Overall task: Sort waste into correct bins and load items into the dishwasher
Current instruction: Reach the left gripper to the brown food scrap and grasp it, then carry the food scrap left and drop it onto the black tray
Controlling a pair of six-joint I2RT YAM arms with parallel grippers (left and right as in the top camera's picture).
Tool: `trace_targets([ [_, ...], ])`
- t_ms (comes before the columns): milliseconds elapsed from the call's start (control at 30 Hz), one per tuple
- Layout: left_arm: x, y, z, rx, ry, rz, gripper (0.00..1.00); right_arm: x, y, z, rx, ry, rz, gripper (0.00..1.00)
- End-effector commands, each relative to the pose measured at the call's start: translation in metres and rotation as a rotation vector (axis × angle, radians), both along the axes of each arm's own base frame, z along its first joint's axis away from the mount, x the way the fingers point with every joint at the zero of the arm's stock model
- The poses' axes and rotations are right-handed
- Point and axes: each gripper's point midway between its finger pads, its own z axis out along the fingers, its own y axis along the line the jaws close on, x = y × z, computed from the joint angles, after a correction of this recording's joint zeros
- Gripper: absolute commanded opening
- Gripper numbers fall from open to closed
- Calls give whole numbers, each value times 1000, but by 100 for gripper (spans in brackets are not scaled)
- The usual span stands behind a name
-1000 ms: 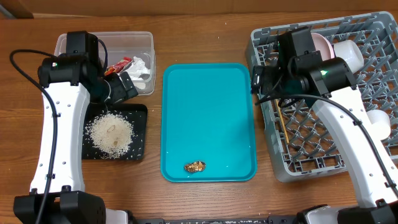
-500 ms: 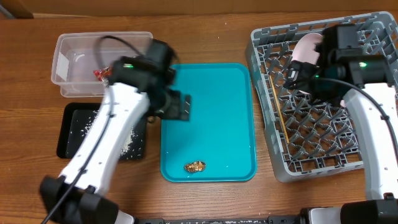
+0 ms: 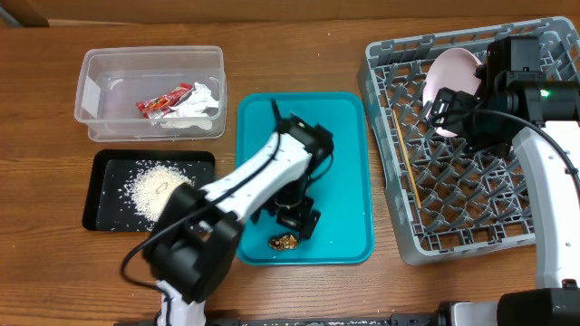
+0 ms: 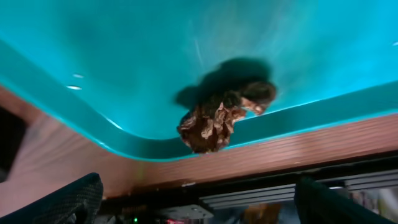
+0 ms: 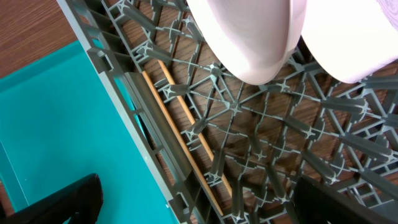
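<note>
Left gripper (image 3: 296,221) swung over brown food scrap (image 3: 285,242), jaws apart

Staged robot lab bench; wooden table (image 3: 299,54), grey dish rack (image 3: 453,208), teal serving tray (image 3: 344,154)

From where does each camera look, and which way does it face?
Overhead: above the table, looking straight down; left arm, right arm show.
Left wrist: low over the teal tray, facing the brown scrap; left fingertips show.
Right wrist: over the grey rack, facing chopsticks and plate; right fingertips show.
Both wrist views share the teal tray.
</note>
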Motion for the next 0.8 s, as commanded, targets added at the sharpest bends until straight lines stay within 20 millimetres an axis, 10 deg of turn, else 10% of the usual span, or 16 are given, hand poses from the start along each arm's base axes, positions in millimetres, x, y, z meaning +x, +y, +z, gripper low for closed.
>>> trace_targets([
  [0, -12, 5, -15, 39, 71, -19, 100, 1, 1, 1, 7, -4, 4, 100],
  [367, -21, 8, -43, 43, 99, -12, 93, 1, 1, 1, 7, -4, 4, 100],
  [767, -18, 4, -55, 8, 73, -6, 38, 1, 1, 1, 7, -5, 4, 100],
])
